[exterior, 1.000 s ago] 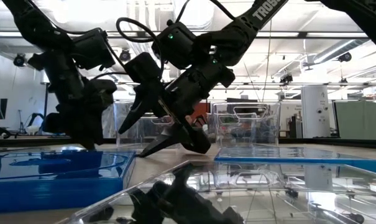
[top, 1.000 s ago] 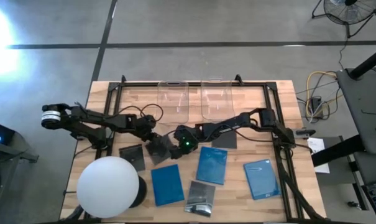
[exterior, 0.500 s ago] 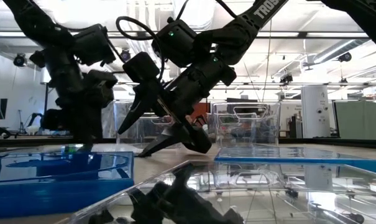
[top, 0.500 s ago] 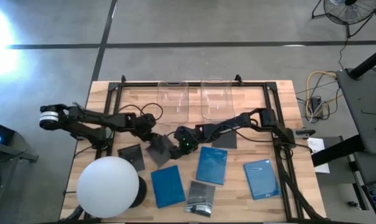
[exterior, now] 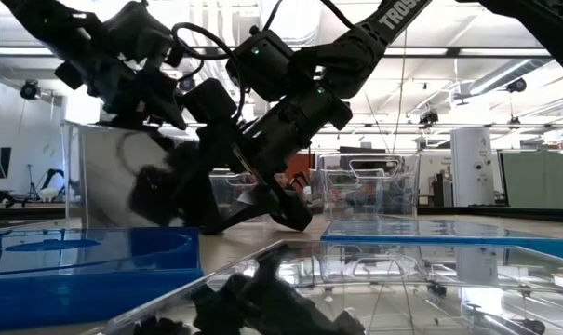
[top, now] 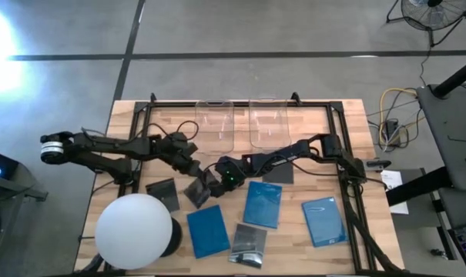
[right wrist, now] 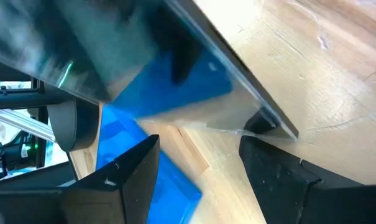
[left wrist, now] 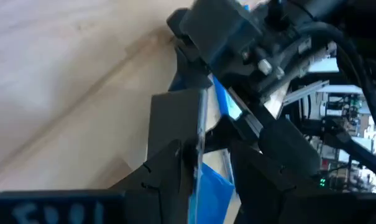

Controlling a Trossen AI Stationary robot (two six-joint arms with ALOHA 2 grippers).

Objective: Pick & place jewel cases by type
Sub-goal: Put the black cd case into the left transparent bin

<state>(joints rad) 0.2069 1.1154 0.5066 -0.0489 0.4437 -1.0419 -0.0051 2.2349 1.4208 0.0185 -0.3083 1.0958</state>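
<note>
Black plastic up on edge, mid-table! One dark case (top: 196, 190) is tipped steeply off the wood, and in the low view it stands close to upright, its glossy face mirroring the arm. It sits just front of centre, between the two arms.

Left gripper (top: 192, 168) has reached in from the left side and is right at the case's raised edge. From its wrist camera the case runs edge-on past its tips. Is it clamped on, or only resting against it? I cannot tell.

Right gripper (right wrist: 194, 168) is low at the table from the other side, claw part open. The case's bottom corner hangs just above and between its fingers (right wrist: 287, 174), and nothing is pinched there.

Round the rest of the table:
- Another dark case (top: 162, 192) lies flat just left of the tipped one.
- A third (top: 279, 174) lies flat, partly under the right arm.
- A fourth (top: 248, 245), very shiny, is near the front edge.
- Blue cases lie flat across the front half. One (top: 208, 229) is right in front of the tipped case, one (top: 263, 204) is at the middle and one (top: 323, 221) is out to the right.

Two clear bins (top: 214, 123) (top: 267, 123) stand side by side at the back, with no case in either. A big white sphere (top: 134, 231) sits at the front left corner of the wooden table (top: 310, 254).
</note>
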